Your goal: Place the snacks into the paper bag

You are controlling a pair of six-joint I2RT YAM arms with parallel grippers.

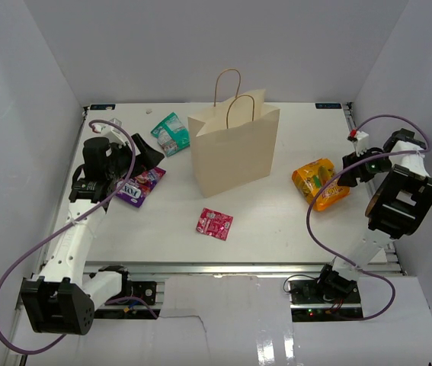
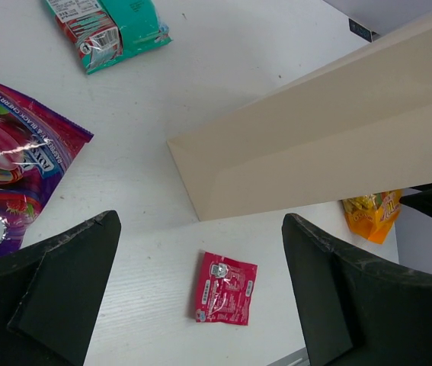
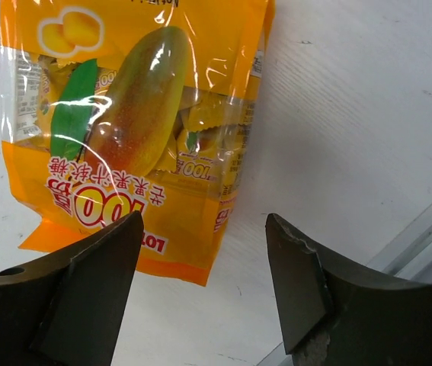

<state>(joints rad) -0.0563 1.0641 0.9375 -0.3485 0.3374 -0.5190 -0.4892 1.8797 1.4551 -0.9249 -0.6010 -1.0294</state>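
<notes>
Pouch (image 3: 132,130), glossy orange-yellow plastic: flat, just ahead of right gripper (image 3: 204,225), jaws spread | left gripper (image 2: 200,221) agape, empty, beside glossy purple packet (image 2: 10,175) | white table (image 1: 276,221), pale walls (image 1: 200,46)

Left arm (image 1: 67,244) and right arm (image 1: 368,244): white links, black joints, looping purple cables (image 1: 308,221).

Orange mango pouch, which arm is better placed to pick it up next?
Right. The right gripper is open beside the orange pouch; the left gripper is across the paper bag, by the purple packet.
</notes>
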